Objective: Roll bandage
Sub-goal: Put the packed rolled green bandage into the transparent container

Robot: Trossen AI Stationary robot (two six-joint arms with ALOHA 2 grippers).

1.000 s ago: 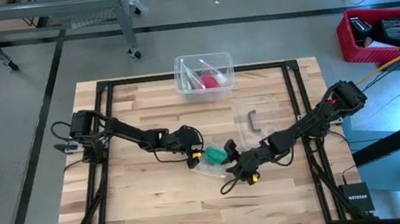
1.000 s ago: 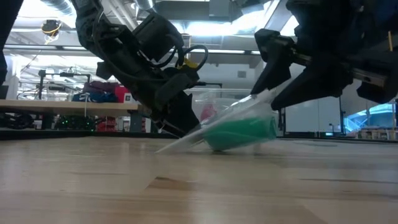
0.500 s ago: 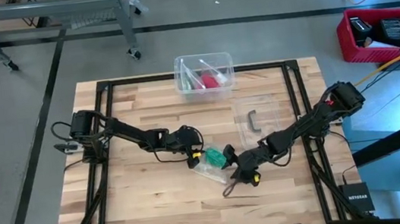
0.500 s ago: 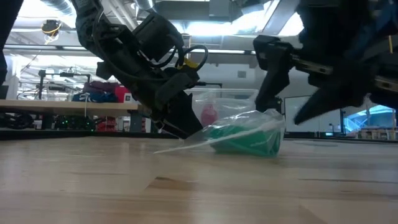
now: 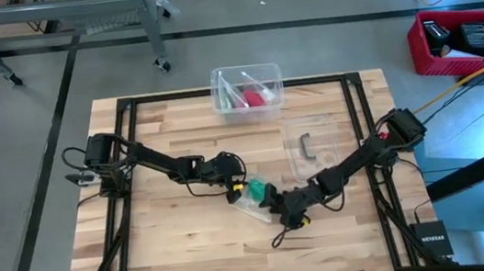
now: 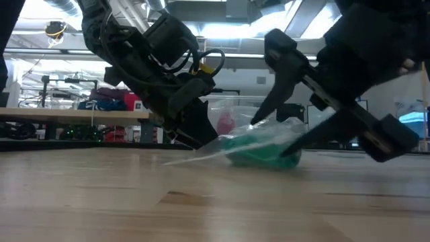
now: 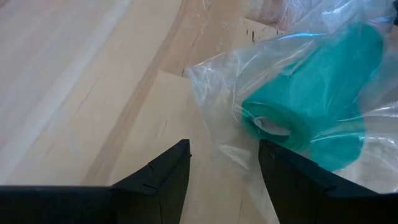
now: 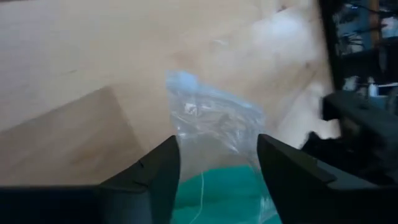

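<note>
Grippers both open. Left gripper straddles clear bag edge, likely pinning it. Right gripper spread over bandage, rolled inside bag, table centre, positioned to grasp.

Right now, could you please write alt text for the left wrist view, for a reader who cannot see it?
A teal-green bandage roll lies inside a clear plastic bag on the wooden table. The left tool is open, its two dark fingers at the bag's edge.
</note>
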